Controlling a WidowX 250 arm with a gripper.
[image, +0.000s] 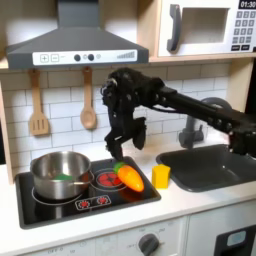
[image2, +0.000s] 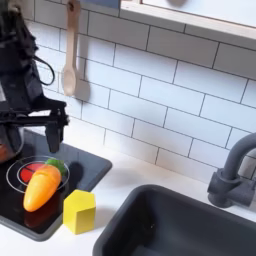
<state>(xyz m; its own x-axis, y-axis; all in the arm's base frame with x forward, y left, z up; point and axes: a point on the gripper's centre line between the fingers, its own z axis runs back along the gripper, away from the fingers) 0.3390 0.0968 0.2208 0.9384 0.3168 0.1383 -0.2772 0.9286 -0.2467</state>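
I note gripper (image: 118, 152) spread, empty, raised above toy carrot (image: 129, 177) lying on stovetop (image: 60, 205); yellow block (image2: 79, 211) just beside.

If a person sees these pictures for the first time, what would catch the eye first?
The bright orange toy carrot lies on the black stovetop, beside the red burner. Just above it hangs the black claw, open and apart from the carrot. In the first exterior view, a yellow block stands to the carrot's right on the counter, and a steel pot sits on the stovetop's left.
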